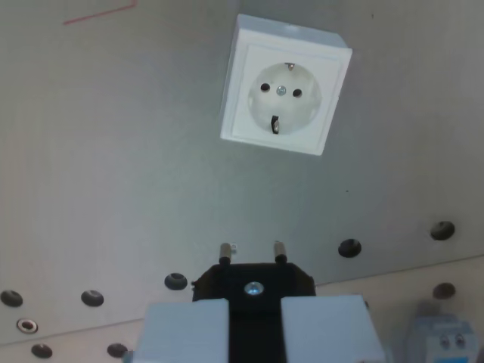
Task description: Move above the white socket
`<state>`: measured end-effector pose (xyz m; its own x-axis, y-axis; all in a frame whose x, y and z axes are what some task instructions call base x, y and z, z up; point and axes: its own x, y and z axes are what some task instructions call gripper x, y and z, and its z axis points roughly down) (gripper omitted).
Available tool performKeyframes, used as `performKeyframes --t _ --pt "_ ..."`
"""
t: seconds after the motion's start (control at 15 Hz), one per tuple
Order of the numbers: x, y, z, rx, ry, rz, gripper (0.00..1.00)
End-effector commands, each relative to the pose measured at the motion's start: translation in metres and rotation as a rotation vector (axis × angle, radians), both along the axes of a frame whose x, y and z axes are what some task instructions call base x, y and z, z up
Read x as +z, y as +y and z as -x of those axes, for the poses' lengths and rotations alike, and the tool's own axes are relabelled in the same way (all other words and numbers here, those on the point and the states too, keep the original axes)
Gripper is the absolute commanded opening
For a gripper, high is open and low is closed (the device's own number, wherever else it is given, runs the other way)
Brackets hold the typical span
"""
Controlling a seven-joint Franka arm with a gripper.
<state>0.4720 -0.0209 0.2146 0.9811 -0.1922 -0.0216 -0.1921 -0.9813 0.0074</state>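
Nearest you, the gripper (254, 321) is clamped on a black plug (254, 287): the two pale fingers (185, 329) press its sides, and its two metal pins (251, 252) point away from the wrist, towards the board. A screw head shows in the middle of the plug body. The plug looks like rigid plastic, light and stiff, so it should not flex in the hold; the pins are the part to keep from knocking against anything.

Just past the pins, a row of dark holes (349, 247) runs across the grey board (113, 174), and a small blue-grey box (442, 340) sits off to the wrist view's right of the fingers.

Farther ahead and slightly to the wrist view's right lies the socket (285, 85), well apart from the pins. It sits flat on the board, turned a little askew, with two holes, a centre screw and earth clips in a round recess. It looks fixed and hard, so you need no hold on it; you only have to bring the plug over that recess, and judging by the gap, most of the travel remains.

A thin red line (98, 15) marks the board beyond, to the wrist view's left.
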Motion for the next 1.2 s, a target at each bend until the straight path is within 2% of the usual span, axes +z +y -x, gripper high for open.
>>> performKeyframes --t 0.07,0.6,1.2 --pt "-0.017 -0.004 0.001 -0.131 -0.091 -0.018 0.0" --pt "-0.054 -0.014 -0.001 -0.184 -0.095 -0.024 0.0" --pt "-0.081 -0.021 -0.002 -0.213 -0.1 -0.031 0.0"
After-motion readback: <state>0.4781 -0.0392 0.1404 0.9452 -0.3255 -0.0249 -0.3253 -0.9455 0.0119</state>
